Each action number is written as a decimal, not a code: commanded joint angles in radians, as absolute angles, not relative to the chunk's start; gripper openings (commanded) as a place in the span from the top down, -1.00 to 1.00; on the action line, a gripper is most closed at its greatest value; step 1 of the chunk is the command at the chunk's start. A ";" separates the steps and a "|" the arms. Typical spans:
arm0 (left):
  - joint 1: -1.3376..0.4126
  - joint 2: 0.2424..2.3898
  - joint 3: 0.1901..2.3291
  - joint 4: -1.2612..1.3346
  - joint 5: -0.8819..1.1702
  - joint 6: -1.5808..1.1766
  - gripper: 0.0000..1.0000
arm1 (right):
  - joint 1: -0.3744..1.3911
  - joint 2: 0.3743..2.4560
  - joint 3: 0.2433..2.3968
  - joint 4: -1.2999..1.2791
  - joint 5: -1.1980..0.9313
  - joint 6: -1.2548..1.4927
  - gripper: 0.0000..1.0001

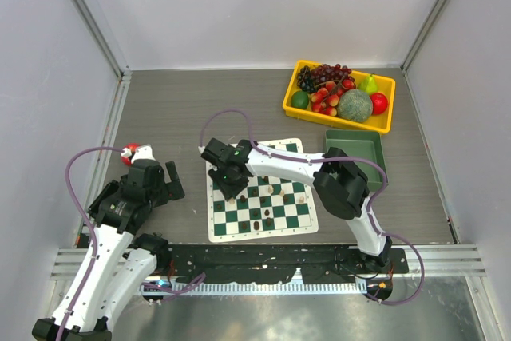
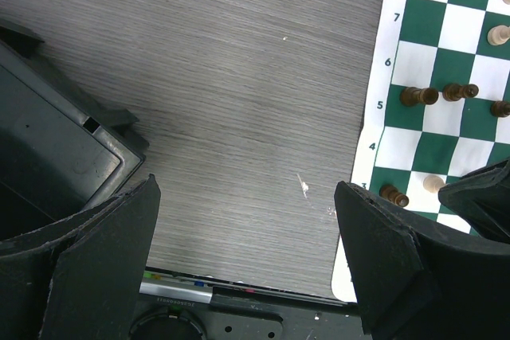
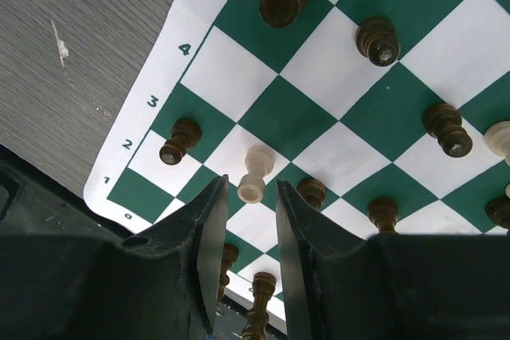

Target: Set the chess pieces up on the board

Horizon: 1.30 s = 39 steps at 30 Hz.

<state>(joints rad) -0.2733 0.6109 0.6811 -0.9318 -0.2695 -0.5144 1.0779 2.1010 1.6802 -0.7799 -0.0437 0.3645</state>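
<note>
The green and white board (image 1: 214, 233) lies at the table's near middle, with several dark chess pieces (image 1: 267, 215) standing on it. My right gripper (image 1: 231, 185) hovers low over the board's left part. In the right wrist view its jaws (image 3: 249, 197) stand a narrow gap apart, open, with a cream pawn (image 3: 255, 174) upright just ahead of the tips and touched by neither finger. Dark pieces (image 3: 178, 140) (image 3: 311, 191) stand close on both sides. My left gripper (image 2: 245, 197) is wide open over bare table left of the board (image 2: 382, 77), holding nothing.
A yellow tray (image 1: 291, 105) of fruit sits at the back right, a plain green bin (image 1: 354, 149) in front of it. A red ball-like thing (image 1: 129, 152) lies by the left arm. A dark housing (image 2: 56, 149) fills the left wrist view's left side.
</note>
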 commanded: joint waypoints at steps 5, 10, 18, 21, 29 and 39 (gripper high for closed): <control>-0.268 0.612 0.680 -0.891 -0.281 -0.506 -0.98 | 1.080 2.102 1.713 -0.782 -0.055 0.354 0.27; -0.268 0.612 0.678 -0.890 -0.279 -0.506 -0.98 | 1.080 2.109 1.713 -0.782 -0.061 0.353 0.27; -0.270 0.612 0.678 -0.888 -0.279 -0.506 -0.98 | 1.081 2.115 1.720 -0.785 -0.057 0.356 0.35; -0.268 0.612 0.678 -0.890 -0.281 -0.505 -0.98 | 1.081 2.115 1.721 -0.787 -0.058 0.356 0.43; -0.268 0.612 0.678 -0.891 -0.281 -0.505 -0.98 | 1.080 2.062 1.776 -0.827 -0.008 0.347 0.63; -0.270 0.606 0.678 -0.890 -0.282 -0.505 -0.98 | 1.031 2.098 1.983 -0.894 0.057 0.304 0.64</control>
